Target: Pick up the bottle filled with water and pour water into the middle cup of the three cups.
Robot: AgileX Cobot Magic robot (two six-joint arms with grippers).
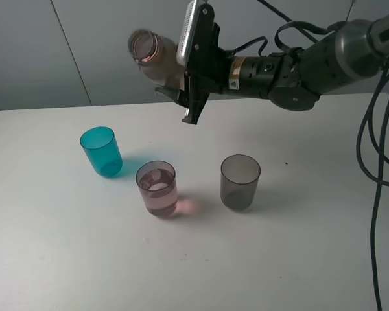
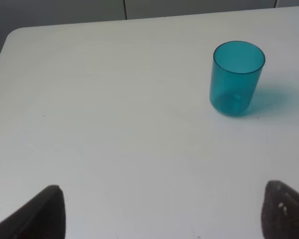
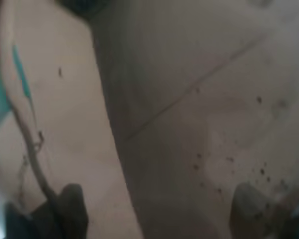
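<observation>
My right gripper (image 1: pixel 181 91) is shut on the smoky grey-brown bottle (image 1: pixel 154 57), held high above the table and tilted with its open neck pointing up-left. The bottle fills the right wrist view (image 3: pixel 189 124) as a blur. The pale pink middle cup (image 1: pixel 157 189) stands below it and holds some water. The teal cup (image 1: pixel 102 151) stands to its left and the smoky grey cup (image 1: pixel 240 181) to its right. My left gripper (image 2: pixel 159 214) is open and empty, well above the table's left part, with the teal cup (image 2: pixel 236 78) ahead of it.
The white table (image 1: pixel 65 259) carries only the three cups. Black cables (image 1: pixel 376 162) hang at the right edge. A grey wall stands behind the table.
</observation>
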